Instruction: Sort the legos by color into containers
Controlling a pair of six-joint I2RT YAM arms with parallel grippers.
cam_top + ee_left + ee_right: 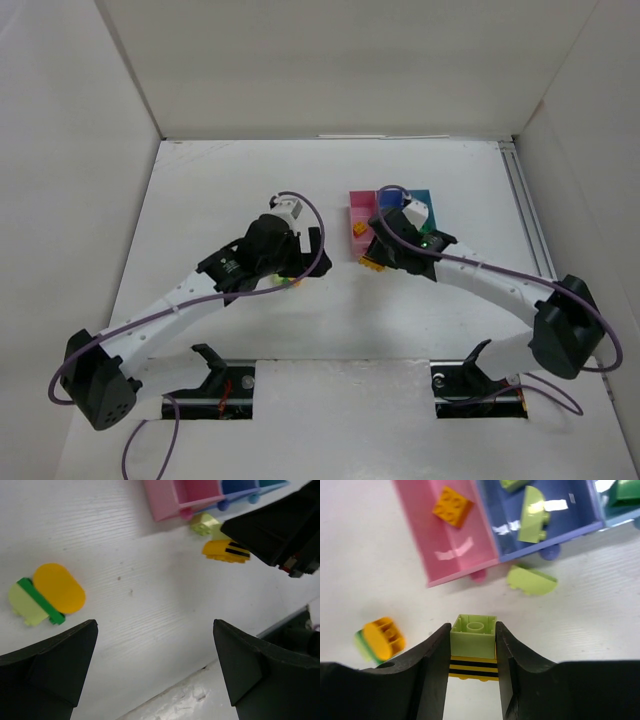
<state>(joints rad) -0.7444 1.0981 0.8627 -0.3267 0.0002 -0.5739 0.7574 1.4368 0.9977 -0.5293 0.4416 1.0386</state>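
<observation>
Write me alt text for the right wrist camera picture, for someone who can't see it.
The right gripper pinches a pale green brick with a yellow black-striped piece against it. Ahead sit a pink bin holding an orange brick and a purple bin holding pale green pieces. Another pale green piece lies loose near them.

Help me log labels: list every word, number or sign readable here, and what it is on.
None can be read.
Yellow plastic brick below the pale green plastic brick in the right gripper: black stripes only, no lettering.
</observation>
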